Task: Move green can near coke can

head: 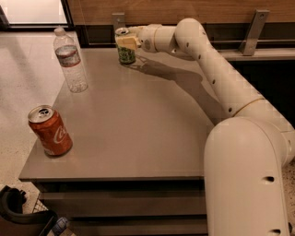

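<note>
On the grey bench (138, 124), at its far edge, the gripper (126, 42) clasps the green can (126, 55); best keep it upright and set it beside the coke can (50, 131) at the near-left corner.

A grey table (138, 138) fills the middle, matte and evenly lit, with soft shadows on its top and stacked grey tiers (120, 203) under its front edge. Left of the table lies a pale speckled floor (18, 83). Behind the table runs a wood wall panel (221, 9) above a dark band, with two metal brackets (252, 32) fixed to it. Beyond the table's far left corner a bright pane (32, 11) sits in a dark frame. The gripper (125, 44) is at the table's far edge, closed on the green can (126, 54).
</note>
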